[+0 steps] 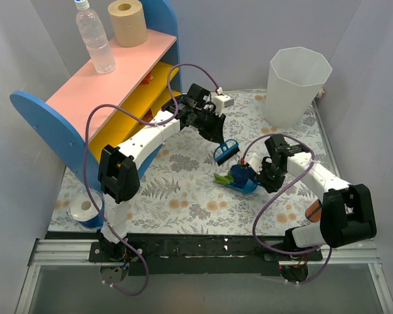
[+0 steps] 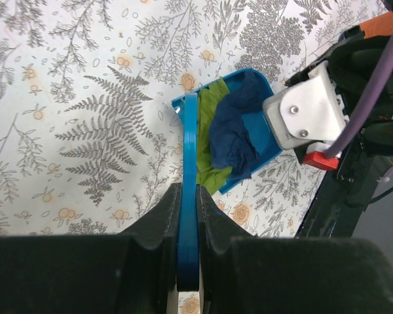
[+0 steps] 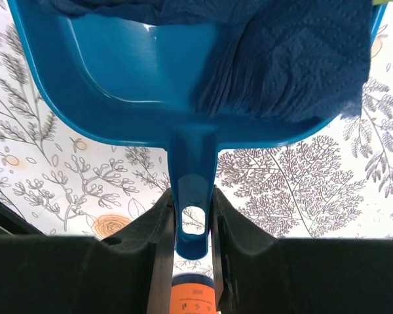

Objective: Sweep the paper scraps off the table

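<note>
Scraps [image 2: 232, 137] are heaped in the dustpan [image 3: 118, 72] pinched by the right end effector [image 3: 192, 196], mouth leftward, just near of the brush [image 1: 226, 152] pinched by the left end effector [image 2: 188, 193].

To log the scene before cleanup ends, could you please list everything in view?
dustpan: one, blue, mid-table
paper scraps: two seen, green and navy, in the dustpan
brush: one, blue, at the dustpan's mouth
table: one, white leaf-print cloth
shelf: one, pink, yellow, blue ends, back left
bottle: one, clear, on the shelf
roll: one, tan, on the shelf
bin: one, white, back right
round thing: one, white and blue, front left
small thing: one, orange, front right
left hand: one, black, shut on the brush
right hand: one, black, shut on the dustpan handle
</note>
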Controlling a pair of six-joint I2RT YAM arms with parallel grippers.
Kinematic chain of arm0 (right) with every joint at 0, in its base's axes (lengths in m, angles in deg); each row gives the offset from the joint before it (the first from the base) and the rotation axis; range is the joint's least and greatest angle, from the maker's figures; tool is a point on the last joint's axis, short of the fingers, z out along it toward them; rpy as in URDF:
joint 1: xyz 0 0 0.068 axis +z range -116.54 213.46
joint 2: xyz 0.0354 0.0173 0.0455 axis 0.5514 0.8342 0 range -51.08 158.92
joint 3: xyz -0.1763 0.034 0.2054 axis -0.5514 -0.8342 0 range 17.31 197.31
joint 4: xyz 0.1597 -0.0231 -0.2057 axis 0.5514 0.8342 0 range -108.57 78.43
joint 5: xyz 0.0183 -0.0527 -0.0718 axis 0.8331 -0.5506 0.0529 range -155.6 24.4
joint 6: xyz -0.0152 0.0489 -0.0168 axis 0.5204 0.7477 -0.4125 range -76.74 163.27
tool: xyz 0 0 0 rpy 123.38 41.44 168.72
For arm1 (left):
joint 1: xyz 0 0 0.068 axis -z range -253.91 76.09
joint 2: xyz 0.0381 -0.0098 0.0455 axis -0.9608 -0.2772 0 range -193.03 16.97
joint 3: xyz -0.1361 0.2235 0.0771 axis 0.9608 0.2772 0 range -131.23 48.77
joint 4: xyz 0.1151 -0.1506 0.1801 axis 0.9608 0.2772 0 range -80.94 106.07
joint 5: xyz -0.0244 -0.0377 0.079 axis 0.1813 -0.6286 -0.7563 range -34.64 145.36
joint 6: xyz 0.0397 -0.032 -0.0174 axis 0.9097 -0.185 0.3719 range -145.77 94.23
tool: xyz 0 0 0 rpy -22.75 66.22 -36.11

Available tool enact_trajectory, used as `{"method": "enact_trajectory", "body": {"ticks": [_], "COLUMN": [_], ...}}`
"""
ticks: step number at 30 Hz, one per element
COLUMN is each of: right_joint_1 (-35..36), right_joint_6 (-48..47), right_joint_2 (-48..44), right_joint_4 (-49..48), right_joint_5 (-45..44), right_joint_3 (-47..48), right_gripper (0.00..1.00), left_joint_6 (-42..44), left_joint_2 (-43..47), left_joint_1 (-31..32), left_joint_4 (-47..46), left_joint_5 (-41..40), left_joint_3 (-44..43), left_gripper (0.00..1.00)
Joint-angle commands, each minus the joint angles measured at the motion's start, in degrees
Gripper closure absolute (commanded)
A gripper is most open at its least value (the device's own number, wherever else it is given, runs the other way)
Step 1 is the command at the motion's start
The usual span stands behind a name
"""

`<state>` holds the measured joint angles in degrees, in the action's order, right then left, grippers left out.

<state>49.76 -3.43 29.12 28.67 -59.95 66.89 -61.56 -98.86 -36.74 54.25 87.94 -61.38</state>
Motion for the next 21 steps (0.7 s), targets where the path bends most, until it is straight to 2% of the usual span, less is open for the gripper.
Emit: {"method": "enact_trajectory", "body": {"ticks": [1,5,12,21], "right_joint_1": [0.1,0.2,0.1,-0.8], "right_joint_6": [-0.5,-0.9,1.1,6.8], "right_joint_2": [-3.0,-4.3,-6.5,-6.7], "right_joint_4": [-0.7,-3.4,-5.8,-3.7], "right_joint_5": [5.4,5.5,8.1,9.2], "right_joint_3": [-1.4,-2.8,-2.7,9.8], "right_gripper": [0.99,0.99,0.99,0.99], "left_joint_6": [1.2,3.4,6.3,6.5], "left_joint_2": [6.7,8.3,14.0,23.6], "left_joint_1": [-0.4,-0.5,-0.8,-1.6], "left_joint_4": [-0.6,1.5,2.9,2.9], "left_joint_5": [-5.8,-17.3,-27.6,-36.0], "left_joint_3": [0.4,-0.5,6.0,16.5], "left_gripper": [1.0,1.0,1.0,1.0]}}
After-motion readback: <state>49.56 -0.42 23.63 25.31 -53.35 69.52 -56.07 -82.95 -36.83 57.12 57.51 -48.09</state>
